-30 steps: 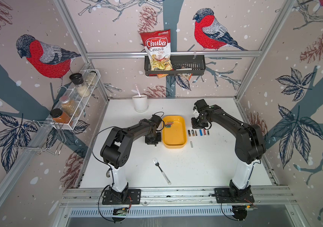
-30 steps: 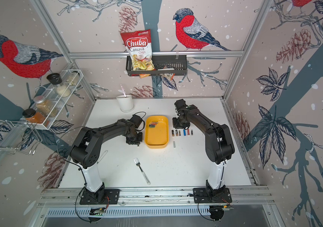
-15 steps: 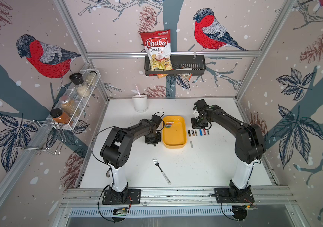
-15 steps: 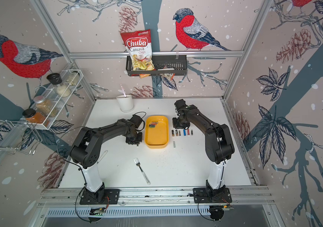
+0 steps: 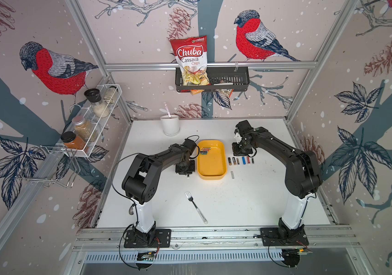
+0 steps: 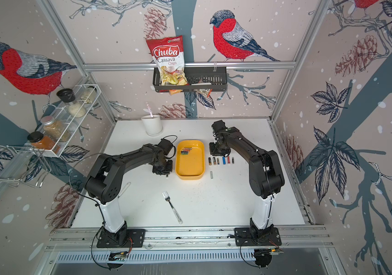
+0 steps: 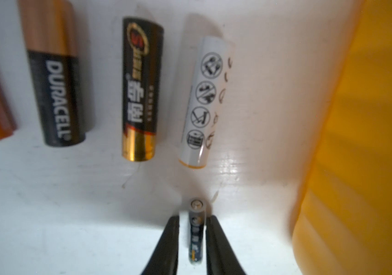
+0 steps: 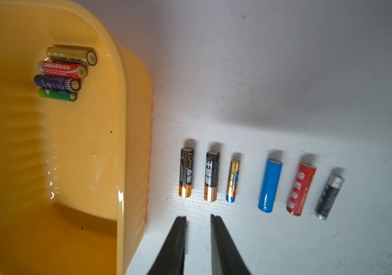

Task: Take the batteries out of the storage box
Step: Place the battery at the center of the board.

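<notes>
Nearest, the left gripper (image 7: 192,217) sits low over the table (image 5: 237,202) just beside the storage box (image 5: 211,175), jaws released around a slim dark battery (image 7: 196,238) between them, other loose batteries (image 7: 142,90) close by. Across the box a row of six batteries (image 8: 210,177) lies on the table, the right gripper (image 8: 198,217) just behind it with jaws narrowly parted and empty. Farthest, four batteries (image 8: 63,73) lie in the box's far end.

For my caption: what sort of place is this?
Probably a robot test booth dressed like a kitchen: two arms bolted to a rail, wallpapered panels in a metal frame, a spice rack.
</notes>
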Robot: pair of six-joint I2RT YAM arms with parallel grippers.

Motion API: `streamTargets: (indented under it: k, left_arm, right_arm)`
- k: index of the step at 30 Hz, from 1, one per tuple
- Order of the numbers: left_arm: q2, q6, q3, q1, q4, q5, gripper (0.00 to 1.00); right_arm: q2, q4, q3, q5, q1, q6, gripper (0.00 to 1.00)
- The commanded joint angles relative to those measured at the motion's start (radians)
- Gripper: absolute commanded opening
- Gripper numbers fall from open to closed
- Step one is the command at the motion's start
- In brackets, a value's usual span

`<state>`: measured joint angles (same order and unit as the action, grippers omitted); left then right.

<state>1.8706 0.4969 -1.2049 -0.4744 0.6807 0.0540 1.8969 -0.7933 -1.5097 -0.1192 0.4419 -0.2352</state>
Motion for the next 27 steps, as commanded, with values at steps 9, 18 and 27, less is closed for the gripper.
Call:
streamTargets:
  k: [9, 18, 27]
  left_arm:
    - [-0.013, -0.003, -0.012, 0.007, 0.005, 0.032, 0.30]
    - [-0.038, -0.004, -0.019, 0.022, 0.022, 0.029, 0.31]
    - [-0.070, -0.033, -0.066, 0.070, 0.064, 0.032, 0.31]
  right_arm:
    - [-0.003, -0.014, -0.006, 0.011, 0.000, 0.004, 0.26]
    - [-0.005, -0.043, -0.067, 0.015, 0.019, 0.020, 0.26]
    - [0.058, -0.045, -0.222, 0.006, 0.123, 0.023, 0.26]
